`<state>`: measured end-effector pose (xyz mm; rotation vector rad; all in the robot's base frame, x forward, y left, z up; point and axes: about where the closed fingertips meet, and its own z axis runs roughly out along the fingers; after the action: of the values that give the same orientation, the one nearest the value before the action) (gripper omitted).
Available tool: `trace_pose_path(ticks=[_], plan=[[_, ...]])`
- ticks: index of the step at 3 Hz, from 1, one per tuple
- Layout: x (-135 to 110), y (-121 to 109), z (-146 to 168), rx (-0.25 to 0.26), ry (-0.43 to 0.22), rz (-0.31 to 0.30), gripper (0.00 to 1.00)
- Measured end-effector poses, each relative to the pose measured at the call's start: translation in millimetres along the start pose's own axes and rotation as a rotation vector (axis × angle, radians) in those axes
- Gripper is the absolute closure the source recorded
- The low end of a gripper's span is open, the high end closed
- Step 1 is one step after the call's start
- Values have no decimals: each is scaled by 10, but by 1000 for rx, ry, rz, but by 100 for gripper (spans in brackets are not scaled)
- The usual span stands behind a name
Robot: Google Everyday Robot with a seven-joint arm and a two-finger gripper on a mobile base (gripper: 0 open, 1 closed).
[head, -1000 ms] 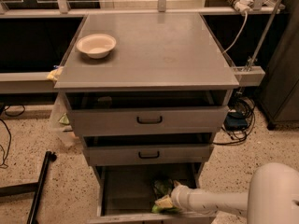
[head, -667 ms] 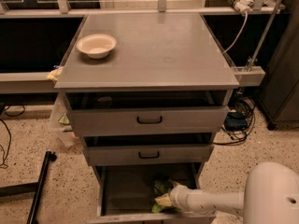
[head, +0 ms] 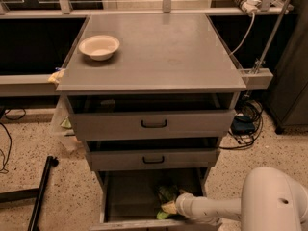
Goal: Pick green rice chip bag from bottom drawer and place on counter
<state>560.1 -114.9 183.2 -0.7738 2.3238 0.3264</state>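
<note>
Floor: speckled terrazzo (head: 29, 143) around a grey drawer cabinet; dark shelving behind it.
Counter: the counter (head: 163, 52) is a flat grey top, wider than the drawers below.
On counter: a white bowl (head: 99, 46) stands upright near the left edge.
Top drawer: the top drawer (head: 154, 124) is pulled out a little, its black handle facing forward.
Middle drawer: the middle drawer (head: 153, 159) is also slightly out, with the same black handle.
Bottom drawer: the bottom drawer (head: 130, 196) is pulled out farthest, its wide grey interior exposed.
Task item: the green rice chip bag (head: 167, 194) lies crumpled in the bottom drawer, right of centre, toward the front.
Gripper: the gripper (head: 168, 208) is down inside the bottom drawer, its pale tip against the front of the bag.
Grip state: it is open; cannot tell whether it has hold of the bag.
Arm: a white arm (head: 211, 208) reaches in from the lower right, over the drawer's right front corner.
Surroundings: cables (head: 245, 124) lie on the floor right of the cabinet; a black bar (head: 41, 186) lies on the left.
</note>
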Motion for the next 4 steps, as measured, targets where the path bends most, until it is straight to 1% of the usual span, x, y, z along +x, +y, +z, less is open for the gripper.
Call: trace_pose_path(ticks=[1,2,3,4], plan=[[191,-70,89,20,46,36,45],[324,-97,150,23,90,49,65],[300,-61,143,10,102,11,89],[137,18,47,-32,79,-73,100]])
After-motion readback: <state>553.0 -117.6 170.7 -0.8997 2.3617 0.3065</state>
